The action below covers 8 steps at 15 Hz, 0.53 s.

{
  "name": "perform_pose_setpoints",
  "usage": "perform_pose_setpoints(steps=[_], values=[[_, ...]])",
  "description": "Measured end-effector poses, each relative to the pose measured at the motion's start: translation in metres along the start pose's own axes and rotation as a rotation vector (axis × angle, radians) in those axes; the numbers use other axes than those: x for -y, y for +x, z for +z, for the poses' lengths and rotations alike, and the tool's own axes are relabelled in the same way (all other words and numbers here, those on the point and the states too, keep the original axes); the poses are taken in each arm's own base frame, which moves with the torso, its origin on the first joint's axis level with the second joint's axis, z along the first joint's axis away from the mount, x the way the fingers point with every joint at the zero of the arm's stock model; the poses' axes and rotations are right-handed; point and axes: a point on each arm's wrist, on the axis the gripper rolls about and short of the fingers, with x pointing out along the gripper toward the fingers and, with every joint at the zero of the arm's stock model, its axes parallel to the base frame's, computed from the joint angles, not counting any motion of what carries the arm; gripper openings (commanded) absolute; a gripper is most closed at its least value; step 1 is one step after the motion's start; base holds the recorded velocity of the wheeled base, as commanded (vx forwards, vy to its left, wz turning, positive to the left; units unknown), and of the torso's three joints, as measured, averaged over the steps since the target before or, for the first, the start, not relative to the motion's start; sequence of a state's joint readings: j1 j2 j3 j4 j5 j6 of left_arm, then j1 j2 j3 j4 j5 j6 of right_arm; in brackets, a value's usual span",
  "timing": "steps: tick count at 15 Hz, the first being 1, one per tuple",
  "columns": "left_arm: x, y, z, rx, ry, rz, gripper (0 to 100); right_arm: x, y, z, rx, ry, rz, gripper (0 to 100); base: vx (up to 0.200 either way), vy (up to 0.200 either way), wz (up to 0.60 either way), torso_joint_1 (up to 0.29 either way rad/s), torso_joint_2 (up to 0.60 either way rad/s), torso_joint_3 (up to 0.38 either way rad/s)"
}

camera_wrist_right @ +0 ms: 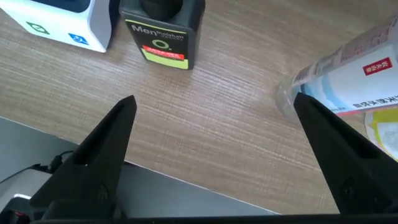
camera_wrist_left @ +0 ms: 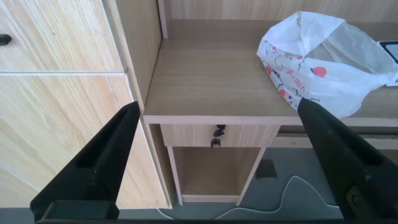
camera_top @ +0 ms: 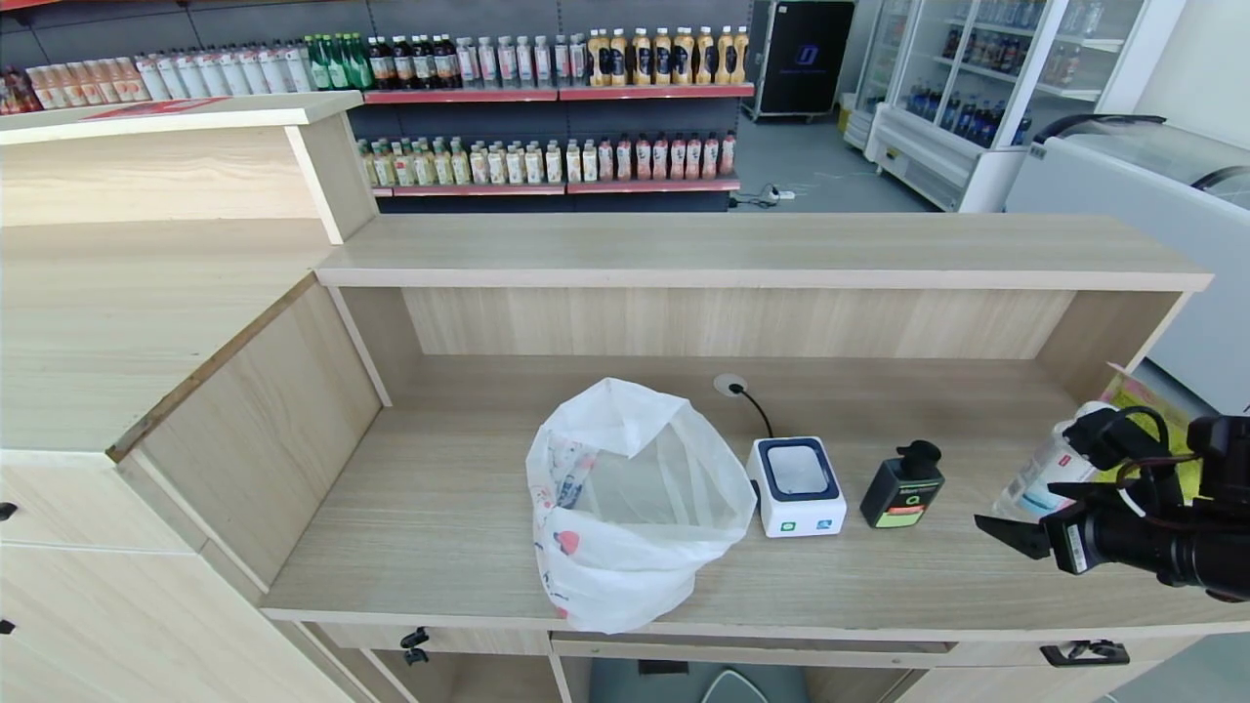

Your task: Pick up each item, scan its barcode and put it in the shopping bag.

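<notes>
Jaws spread wide, right tool (camera_wrist_right: 214, 102) near bottle (camera_wrist_right: 348, 65)

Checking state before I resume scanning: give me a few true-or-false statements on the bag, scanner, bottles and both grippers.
1. The white plastic shopping bag stands open left of the white box-shaped scanner. True.
2. The dark pump-top bottle is in the bag. False: it stands on the wooden counter, right of the scanner.
3. The right gripper holds the clear labelled bottle. False: its fingers are open and empty; the bottle rests on the counter.
4. The left gripper is open and empty. True.
</notes>
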<state>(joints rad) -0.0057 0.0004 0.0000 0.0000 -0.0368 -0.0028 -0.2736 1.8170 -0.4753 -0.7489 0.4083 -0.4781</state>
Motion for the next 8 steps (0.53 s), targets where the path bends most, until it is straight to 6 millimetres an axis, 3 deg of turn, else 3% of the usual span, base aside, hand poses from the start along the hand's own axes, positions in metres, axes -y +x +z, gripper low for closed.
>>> perform_pose_setpoints(steps=[4,8], values=[[0.000,0.000,0.000,0.000,0.000,0.000,100,0.008,0.021,-0.003,0.018,0.002,0.060,100,0.000,0.000,0.00,0.000,0.00,0.000],[0.000,0.000,0.000,0.000,0.000,0.000,100,0.013,0.050,0.008,0.069,-0.043,0.130,100,0.000,0.000,0.00,0.000,0.00,0.000]])
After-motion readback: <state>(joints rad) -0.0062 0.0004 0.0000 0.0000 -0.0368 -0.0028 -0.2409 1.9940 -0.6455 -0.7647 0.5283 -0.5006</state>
